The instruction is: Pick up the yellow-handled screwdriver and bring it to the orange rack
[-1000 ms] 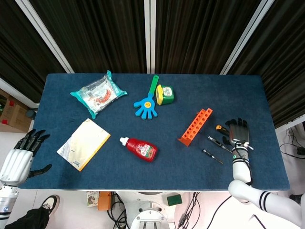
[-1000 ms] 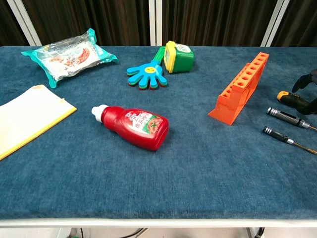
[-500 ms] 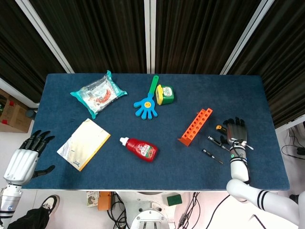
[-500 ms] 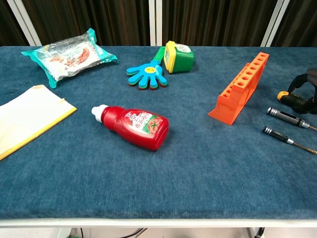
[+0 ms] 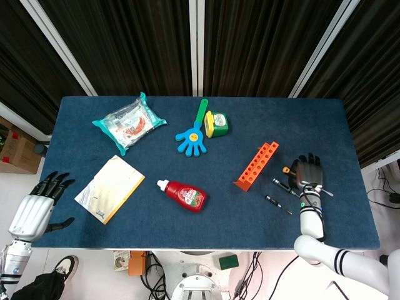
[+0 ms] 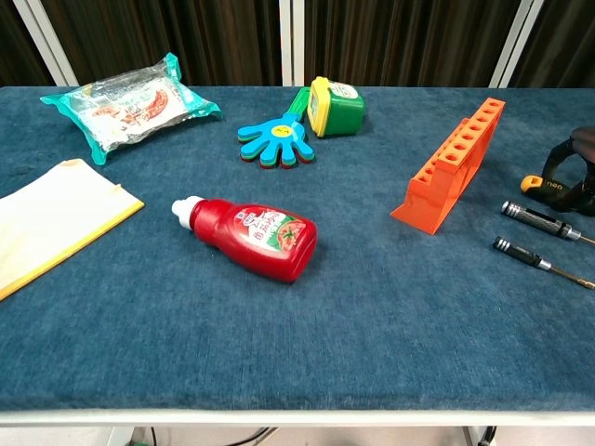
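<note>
Yellow-handled screwdriver [image 6: 532, 182] under right hand [image 5: 307, 172], beside orange rack [image 5: 256, 165].

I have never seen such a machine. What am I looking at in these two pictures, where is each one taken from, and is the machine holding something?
This is a robot with two arms, each ending in a hand with fingers. One picture looks down from its head, the other looks forward from its chest.

On the blue table lie a snack packet, a yellow-edged envelope, a red sauce bottle, a blue hand-shaped clapper, a green tub with a yellow lid, an orange rack with holes, and two dark screwdrivers.

The right hand is lowered over the yellow-handled screwdriver beside the rack. Only the handle's yellow end shows, so I cannot tell whether the fingers already grip it. The left hand waits off the table's left edge, fingers spread, holding nothing.
</note>
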`<state>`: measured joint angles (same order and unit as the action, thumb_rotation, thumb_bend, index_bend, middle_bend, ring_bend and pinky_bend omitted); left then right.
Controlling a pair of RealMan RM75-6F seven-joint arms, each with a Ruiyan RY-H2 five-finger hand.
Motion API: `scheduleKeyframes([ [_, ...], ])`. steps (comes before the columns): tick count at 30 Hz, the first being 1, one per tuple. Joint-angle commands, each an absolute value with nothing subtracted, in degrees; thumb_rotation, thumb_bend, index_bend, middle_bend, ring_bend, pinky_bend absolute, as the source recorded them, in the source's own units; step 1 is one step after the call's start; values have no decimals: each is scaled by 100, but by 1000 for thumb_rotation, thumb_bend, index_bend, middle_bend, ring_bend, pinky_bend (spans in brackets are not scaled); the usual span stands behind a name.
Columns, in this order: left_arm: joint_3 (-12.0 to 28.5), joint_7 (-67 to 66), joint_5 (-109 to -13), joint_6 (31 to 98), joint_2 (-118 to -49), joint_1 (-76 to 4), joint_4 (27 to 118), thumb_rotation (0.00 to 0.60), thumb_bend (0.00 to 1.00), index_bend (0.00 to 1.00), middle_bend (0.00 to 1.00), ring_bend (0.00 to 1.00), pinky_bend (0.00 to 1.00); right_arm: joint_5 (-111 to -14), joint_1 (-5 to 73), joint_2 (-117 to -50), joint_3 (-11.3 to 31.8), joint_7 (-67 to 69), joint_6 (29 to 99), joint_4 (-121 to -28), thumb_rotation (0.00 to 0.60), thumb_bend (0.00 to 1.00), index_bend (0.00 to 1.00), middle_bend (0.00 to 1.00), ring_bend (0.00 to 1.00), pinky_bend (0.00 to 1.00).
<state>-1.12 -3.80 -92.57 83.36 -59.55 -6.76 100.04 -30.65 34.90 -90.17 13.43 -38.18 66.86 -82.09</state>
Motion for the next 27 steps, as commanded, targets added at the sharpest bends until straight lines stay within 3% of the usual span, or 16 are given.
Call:
scheduleKeyframes([
  [1,-113,-386,-9245,8323,-5957,-681,10007,600,1,189,118,44,218,-3088,3470,-8996,1339,-3814,6708,-8232,600,402,474,158,0,0],
  [8,-99,-406,-9196,8319,-5963,-679,10018,600,1,190,118,44,218,-3678,3224,-8684,1452,-3217,7034,-8770,600,419,564,200,0,0],
  [19,-124,-460,-9231,8259,-5983,-715,10042,600,1,187,118,44,218,-5350,2358,-7405,1690,-1573,7953,-10909,600,422,731,283,2,0],
  [27,-142,-437,-9300,8332,-5982,-691,10038,600,1,169,118,44,218,-6384,2045,-7017,1834,-987,8505,-11752,600,423,808,332,25,0],
])
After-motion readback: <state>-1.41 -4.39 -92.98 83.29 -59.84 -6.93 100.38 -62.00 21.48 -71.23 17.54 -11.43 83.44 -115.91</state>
